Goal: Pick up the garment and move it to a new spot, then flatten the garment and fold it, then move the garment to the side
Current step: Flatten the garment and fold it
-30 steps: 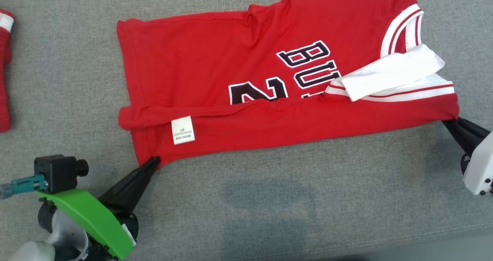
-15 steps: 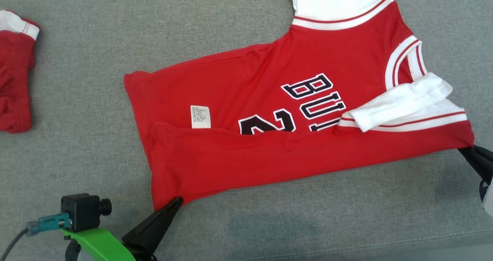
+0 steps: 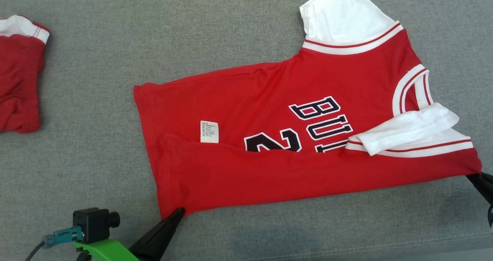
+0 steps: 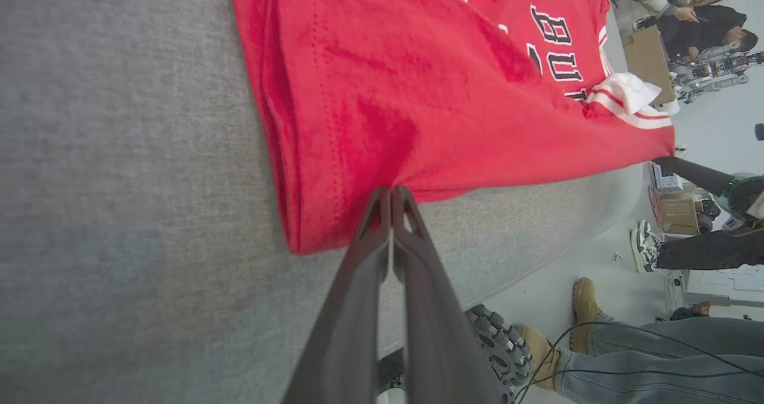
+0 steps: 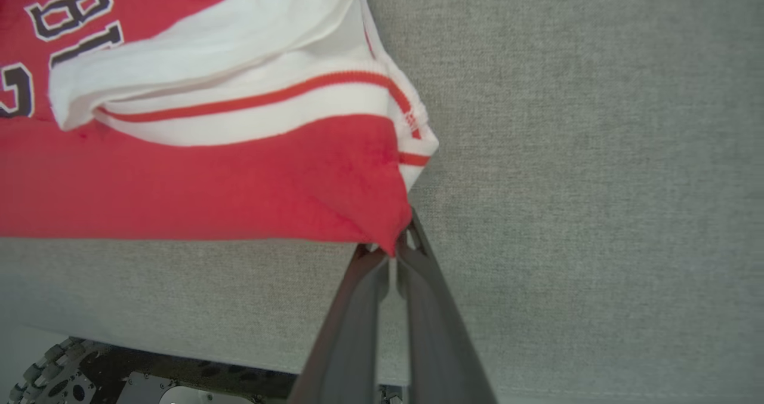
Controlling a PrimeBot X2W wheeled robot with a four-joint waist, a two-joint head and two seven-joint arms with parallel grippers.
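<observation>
From my station I see a red knit basketball jersey (image 3: 269,99) with black lettering (image 3: 321,118) outlined in white, plain white sleeves (image 3: 339,18) and white trim (image 3: 423,150) with a thin red stripe. Its small white care label (image 3: 209,132) has dark print. The grey woven-fabric counter (image 3: 115,60) is finely flecked. A second red garment (image 3: 19,87) has a white band. The left end effector (image 3: 178,213) and right end effector (image 3: 477,177) are dark charcoal. A bright green bracket (image 3: 104,249) carries a black camera (image 3: 92,224) and a teal plug (image 3: 61,236).

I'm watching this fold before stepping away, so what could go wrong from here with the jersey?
The left gripper and right gripper each pinch just a corner tip of the jersey, so cloth could slip out. The white sleeve lies bunched across the chest and may get trapped crooked in the fold.
</observation>
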